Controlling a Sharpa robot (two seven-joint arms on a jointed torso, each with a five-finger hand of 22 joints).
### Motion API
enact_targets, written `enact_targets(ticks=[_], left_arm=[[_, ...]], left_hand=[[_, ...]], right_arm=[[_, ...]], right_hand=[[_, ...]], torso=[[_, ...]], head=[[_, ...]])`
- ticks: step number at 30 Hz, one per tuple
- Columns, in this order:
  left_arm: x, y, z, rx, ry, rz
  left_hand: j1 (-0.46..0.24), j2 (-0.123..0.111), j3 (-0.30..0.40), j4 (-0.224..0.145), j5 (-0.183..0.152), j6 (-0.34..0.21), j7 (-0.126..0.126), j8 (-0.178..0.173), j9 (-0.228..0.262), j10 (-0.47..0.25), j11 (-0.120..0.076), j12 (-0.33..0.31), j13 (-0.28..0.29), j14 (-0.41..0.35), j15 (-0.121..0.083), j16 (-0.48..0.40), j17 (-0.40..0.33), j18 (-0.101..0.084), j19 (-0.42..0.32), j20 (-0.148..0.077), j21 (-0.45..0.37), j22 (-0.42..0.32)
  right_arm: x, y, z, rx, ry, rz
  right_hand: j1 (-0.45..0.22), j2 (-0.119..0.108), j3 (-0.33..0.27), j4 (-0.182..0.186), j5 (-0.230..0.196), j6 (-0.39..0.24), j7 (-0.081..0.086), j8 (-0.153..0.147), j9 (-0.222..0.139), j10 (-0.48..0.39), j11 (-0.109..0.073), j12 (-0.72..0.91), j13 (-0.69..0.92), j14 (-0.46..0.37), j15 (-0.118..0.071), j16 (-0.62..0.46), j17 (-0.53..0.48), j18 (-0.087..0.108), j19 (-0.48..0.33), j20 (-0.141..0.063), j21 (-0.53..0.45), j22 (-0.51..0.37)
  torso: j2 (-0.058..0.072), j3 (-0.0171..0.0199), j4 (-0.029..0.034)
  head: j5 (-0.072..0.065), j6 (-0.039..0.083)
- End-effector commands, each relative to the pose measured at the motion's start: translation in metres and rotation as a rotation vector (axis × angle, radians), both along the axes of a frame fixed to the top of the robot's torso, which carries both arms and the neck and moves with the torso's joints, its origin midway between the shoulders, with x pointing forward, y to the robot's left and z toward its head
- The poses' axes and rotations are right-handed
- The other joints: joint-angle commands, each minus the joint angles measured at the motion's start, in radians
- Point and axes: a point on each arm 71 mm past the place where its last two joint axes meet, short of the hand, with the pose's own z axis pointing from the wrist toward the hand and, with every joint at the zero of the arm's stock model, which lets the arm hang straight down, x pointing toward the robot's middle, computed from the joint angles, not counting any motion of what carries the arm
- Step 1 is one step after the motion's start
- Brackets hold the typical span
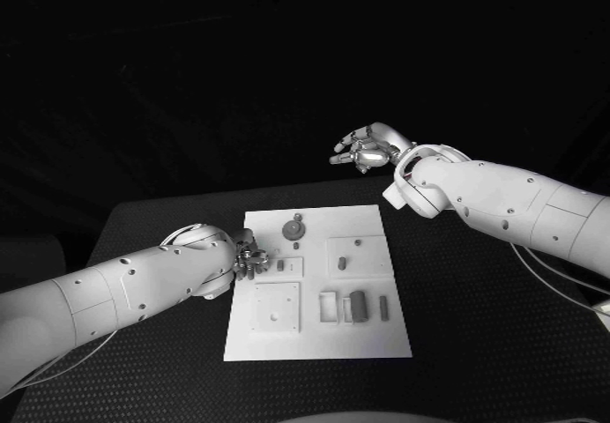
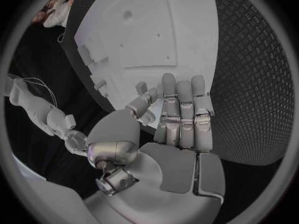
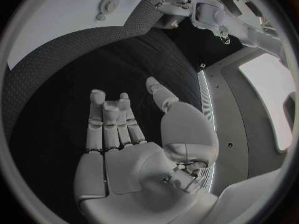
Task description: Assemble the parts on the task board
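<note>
- Head view: the white, flat, rectangular task board lies in the middle of the black table, whose surface has a fine woven grain.
- Head view: a round part with a short stem sits near the board's far edge; slim bar-shaped parts stand together in the near right quarter, and square raised plates fill the rest. Judged from this, several parts look seated, but the work seems unfinished; which slots remain open cannot be told at this size.
- Head view: the left hand, of bright metal, rests at the board's left edge with its fingers bent beside a small part; whether it pinches anything cannot be told. The right hand is raised beyond the table's far side, well apart from the board.
- Left wrist view: the left hand has fingers of segmented metal lying close together over the board, a matte sheet with low moulded steps.
- Right wrist view: the right hand is half open and holds nothing; below it lies the dark space past the table's edge, with the board and its round part beyond.
</note>
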Motion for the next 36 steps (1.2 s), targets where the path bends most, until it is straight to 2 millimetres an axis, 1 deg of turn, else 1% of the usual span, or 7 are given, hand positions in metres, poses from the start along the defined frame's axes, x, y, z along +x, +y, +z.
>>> enact_targets(ticks=[1,7,9,11,15,25,36], left_arm=[[-0.008,-0.005,-0.009,0.051,0.050,-0.047],[-0.008,-0.006,-0.009,0.055,0.051,-0.046],[-0.008,-0.005,-0.009,0.058,0.051,-0.042],[-0.007,-0.004,-0.009,0.057,0.048,-0.037],[-0.007,-0.003,-0.009,0.054,0.039,-0.029],[-0.006,-0.001,-0.008,0.047,0.026,-0.014],[-0.003,0.004,-0.006,0.029,-0.002,0.010]], left_hand=[[-0.007,-0.004,0.013,-0.001,-0.001,0.058,-0.051,0.003,0.002,-0.004,-0.007,0.004,0.001,0.003,-0.002,0.004,-0.005,-0.004,0.003,-0.006,0.006,0.027],[-0.023,-0.009,0.021,0.002,-0.023,0.052,-0.049,0.000,0.007,-0.013,-0.005,0.009,0.001,-0.002,-0.001,0.006,-0.018,-0.006,-0.004,-0.005,0.014,0.026],[-0.038,-0.016,0.023,0.007,-0.070,0.041,-0.044,-0.005,0.009,-0.025,0.000,0.007,-0.002,-0.012,0.002,0.004,-0.031,-0.007,-0.016,-0.003,0.015,0.024],[-0.056,-0.039,0.019,0.019,-0.111,0.033,-0.040,-0.009,0.011,-0.034,0.003,0.006,-0.005,-0.019,0.004,0.004,-0.041,-0.007,-0.023,-0.001,0.015,0.024],[-0.082,-0.070,0.014,0.035,-0.129,0.011,-0.031,-0.021,0.012,-0.049,0.010,0.003,-0.011,-0.032,0.008,0.003,-0.058,-0.008,-0.037,0.003,0.012,0.023],[-0.144,-0.135,-0.051,0.046,-0.122,-0.020,-0.020,-0.034,0.017,-0.074,0.019,0.004,-0.018,-0.056,0.012,0.010,-0.084,-0.007,-0.057,0.008,0.006,0.021],[-0.152,-0.158,-0.052,0.062,-0.132,-0.023,-0.019,-0.035,0.020,-0.078,0.020,0.008,-0.019,-0.059,0.012,0.015,-0.092,-0.006,-0.058,0.008,0.005,0.021]], right_arm=[[0.000,0.002,0.000,-0.001,0.004,0.014],[0.000,0.002,0.000,-0.001,0.003,0.014],[0.000,0.002,0.000,-0.001,0.003,0.014],[0.000,0.002,0.000,0.000,0.003,0.014],[0.000,0.002,0.000,-0.001,0.003,0.013],[0.000,0.001,0.000,-0.001,0.004,0.014],[0.000,0.001,-0.001,-0.001,0.005,0.013]], right_hand=[[-0.009,-0.001,0.000,0.005,-0.002,-0.001,0.005,-0.001,-0.001,-0.009,-0.001,0.006,-0.001,-0.009,-0.001,0.003,-0.001,0.015,0.002,-0.005,-0.005,0.010],[-0.009,-0.001,0.000,0.005,-0.002,-0.001,0.005,-0.001,-0.001,-0.009,-0.001,0.006,-0.002,-0.009,-0.001,0.003,-0.002,0.015,0.002,-0.005,-0.005,0.010],[-0.009,-0.001,0.000,0.005,-0.002,-0.001,0.005,-0.001,-0.001,-0.010,-0.001,0.006,-0.002,-0.009,-0.001,0.003,-0.002,0.015,0.002,-0.005,-0.005,0.010],[-0.009,-0.001,0.000,0.005,-0.002,-0.001,0.005,-0.001,-0.001,-0.010,-0.001,0.006,-0.002,-0.009,-0.001,0.003,-0.002,0.015,0.002,-0.005,-0.006,0.010],[-0.009,-0.001,0.000,0.005,-0.002,-0.001,0.005,-0.001,-0.001,-0.010,-0.001,0.006,-0.002,-0.009,-0.001,0.003,-0.002,0.015,0.002,-0.005,-0.006,0.010],[-0.009,-0.002,-0.001,0.005,-0.002,-0.003,0.005,-0.002,-0.002,-0.011,0.000,0.006,-0.003,-0.010,0.000,0.002,-0.003,0.015,0.001,-0.004,-0.006,0.010],[-0.010,-0.003,-0.001,0.005,-0.002,-0.004,0.006,-0.003,-0.002,-0.012,0.000,0.006,-0.003,-0.011,0.000,0.002,-0.003,0.015,0.001,-0.004,-0.007,0.010]], torso=[[0.000,0.0002,0.0002],[0.000,0.0001,0.0000],[0.000,0.0002,0.0001],[0.000,0.0000,0.0002],[0.000,-0.0003,0.0006],[0.001,-0.0007,0.0006],[0.000,-0.0007,0.0004]], head=[[0.000,-0.001],[0.000,-0.001],[-0.001,0.000],[-0.001,0.000],[-0.002,-0.001],[-0.004,0.001],[-0.003,0.003]])
